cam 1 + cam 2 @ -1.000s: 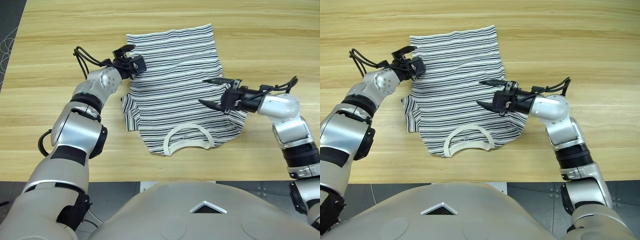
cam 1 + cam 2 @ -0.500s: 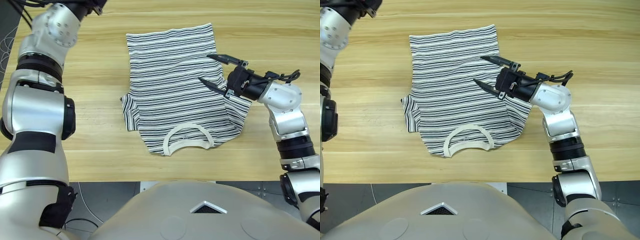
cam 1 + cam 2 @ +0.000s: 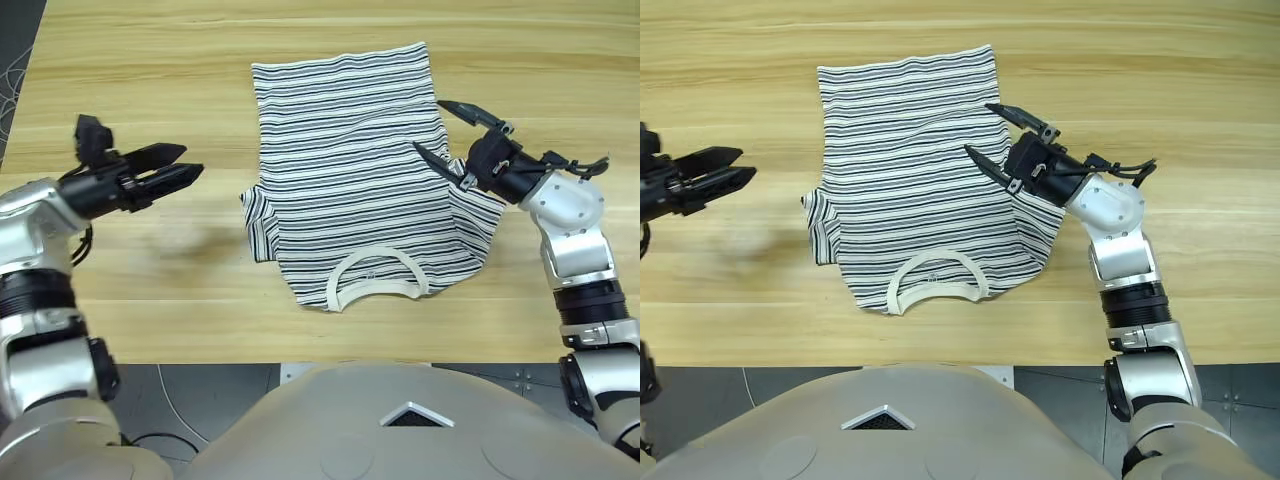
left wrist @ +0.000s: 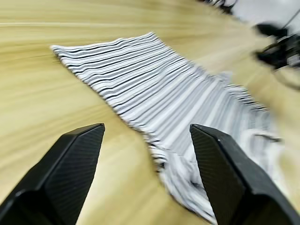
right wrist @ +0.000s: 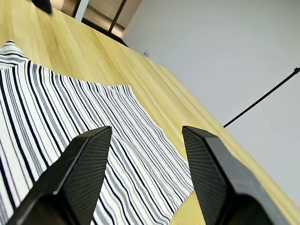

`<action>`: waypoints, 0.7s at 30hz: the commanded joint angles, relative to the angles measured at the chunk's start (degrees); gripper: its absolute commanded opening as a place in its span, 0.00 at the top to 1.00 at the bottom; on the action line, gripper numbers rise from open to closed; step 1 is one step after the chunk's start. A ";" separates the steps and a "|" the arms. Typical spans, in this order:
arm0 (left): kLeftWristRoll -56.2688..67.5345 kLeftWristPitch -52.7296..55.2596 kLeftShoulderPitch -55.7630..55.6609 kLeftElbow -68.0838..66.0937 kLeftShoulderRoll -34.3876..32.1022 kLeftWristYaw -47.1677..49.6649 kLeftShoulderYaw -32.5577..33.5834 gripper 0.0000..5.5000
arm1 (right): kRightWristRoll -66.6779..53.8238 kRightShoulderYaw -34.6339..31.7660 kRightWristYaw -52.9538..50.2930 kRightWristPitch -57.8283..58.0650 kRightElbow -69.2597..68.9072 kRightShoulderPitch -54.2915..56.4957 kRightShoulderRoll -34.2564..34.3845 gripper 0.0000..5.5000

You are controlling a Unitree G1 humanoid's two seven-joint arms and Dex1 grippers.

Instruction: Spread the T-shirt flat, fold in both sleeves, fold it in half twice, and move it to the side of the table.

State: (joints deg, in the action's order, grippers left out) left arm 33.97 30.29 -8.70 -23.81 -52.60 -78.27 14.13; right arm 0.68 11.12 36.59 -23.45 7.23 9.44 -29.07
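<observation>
Across the worktop [image 3: 560, 60] middle the T-shirt [image 3: 350, 170] lay flat, collar toward the near edge, ready for folding. My right fingers [image 3: 470, 112] gaped empty above its right side. My left fingers [image 3: 165, 152], parted and empty, hung nearer the left edge, aimed at the protruding sleeve.

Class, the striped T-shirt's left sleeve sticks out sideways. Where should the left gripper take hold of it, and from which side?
Pinch the left sleeve at its outer cuff edge, coming from the robot's left. It lies flat on the table, jutting from the T-shirt toward the open left gripper, so that cuff is probably the nearest free edge.
</observation>
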 commanded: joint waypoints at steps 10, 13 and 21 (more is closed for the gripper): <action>-5.28 8.34 15.19 8.99 1.58 8.66 -4.22 0.38 | 2.61 -1.13 -1.07 0.10 -2.01 -2.47 -0.85 0.49; -7.92 6.87 16.57 10.35 3.80 11.36 -6.88 0.38 | 3.45 -0.85 -1.14 0.15 -2.01 -2.82 -0.78 0.49; -10.50 4.88 16.40 10.00 10.74 19.50 -9.86 0.38 | 5.16 0.01 -1.07 0.19 -2.06 -3.64 -0.33 0.49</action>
State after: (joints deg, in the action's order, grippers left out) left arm 26.72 33.99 6.38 -11.41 -43.84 -62.30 6.82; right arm 5.40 10.84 35.52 -23.62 5.64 5.76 -29.30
